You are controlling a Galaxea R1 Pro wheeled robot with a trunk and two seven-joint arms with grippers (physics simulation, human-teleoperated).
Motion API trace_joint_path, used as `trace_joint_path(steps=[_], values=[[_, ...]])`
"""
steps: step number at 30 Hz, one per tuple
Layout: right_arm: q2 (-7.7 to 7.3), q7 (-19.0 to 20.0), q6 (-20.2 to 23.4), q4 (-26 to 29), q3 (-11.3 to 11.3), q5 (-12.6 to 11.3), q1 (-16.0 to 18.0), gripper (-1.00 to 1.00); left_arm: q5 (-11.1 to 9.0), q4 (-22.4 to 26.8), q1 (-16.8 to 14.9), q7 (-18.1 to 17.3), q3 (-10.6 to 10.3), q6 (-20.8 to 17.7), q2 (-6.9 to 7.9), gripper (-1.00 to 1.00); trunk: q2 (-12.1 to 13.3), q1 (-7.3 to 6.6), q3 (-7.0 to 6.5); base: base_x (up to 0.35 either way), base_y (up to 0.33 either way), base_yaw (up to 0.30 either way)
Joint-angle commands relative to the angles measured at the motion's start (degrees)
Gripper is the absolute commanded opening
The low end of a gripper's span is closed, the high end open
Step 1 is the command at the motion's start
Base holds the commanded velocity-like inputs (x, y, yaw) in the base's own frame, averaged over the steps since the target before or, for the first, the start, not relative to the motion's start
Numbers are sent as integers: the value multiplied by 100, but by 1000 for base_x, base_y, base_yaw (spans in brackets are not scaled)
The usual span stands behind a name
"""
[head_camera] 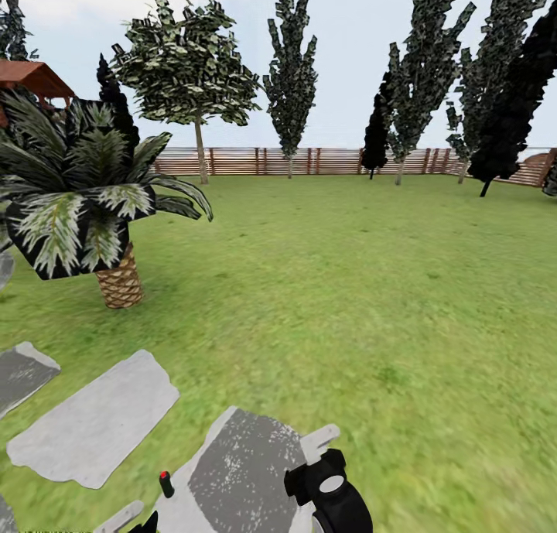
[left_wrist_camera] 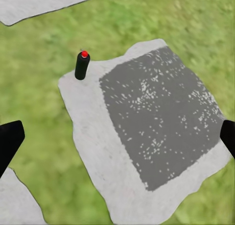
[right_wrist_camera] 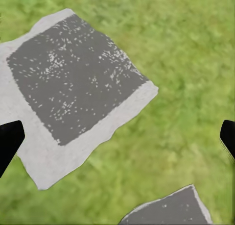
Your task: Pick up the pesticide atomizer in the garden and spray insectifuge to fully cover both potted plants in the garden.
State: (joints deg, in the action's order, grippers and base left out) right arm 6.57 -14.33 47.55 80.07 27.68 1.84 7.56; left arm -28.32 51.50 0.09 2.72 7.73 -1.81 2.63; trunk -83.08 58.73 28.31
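The left gripper [left_wrist_camera: 117,139] hangs with fingers spread wide over a grey stepping stone [left_wrist_camera: 147,132], holding nothing. The right gripper [right_wrist_camera: 117,137] is likewise spread and bare above the stone's [right_wrist_camera: 68,78] far corner. The pesticide atomizer [left_wrist_camera: 82,64] stands upright near the stone's edge, long axis vertical, red cap up, apart from both grippers. Further stones [head_camera: 97,421] lie beside it. A palm [head_camera: 85,200] stands to the left; open lawn [head_camera: 371,285] runs to the fence [head_camera: 325,162].
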Motion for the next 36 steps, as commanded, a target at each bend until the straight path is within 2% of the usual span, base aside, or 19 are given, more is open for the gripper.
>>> trace_joint_path(steps=[1,16,36], values=[[-1,0,0,0,0,0,0,100,1,-1,0,0,0,0,-1,100,0,0,0,193,-291,264],[-1,-6,0,-4,7,1,0,100,-2,13,0,-11,0,5,2,100,0,0,6,193,-291,250],[40,-10,-41,-2,107,0,0,100,-7,1,0,-84,2,-2,9,100,0,0,8,201,-283,22]])
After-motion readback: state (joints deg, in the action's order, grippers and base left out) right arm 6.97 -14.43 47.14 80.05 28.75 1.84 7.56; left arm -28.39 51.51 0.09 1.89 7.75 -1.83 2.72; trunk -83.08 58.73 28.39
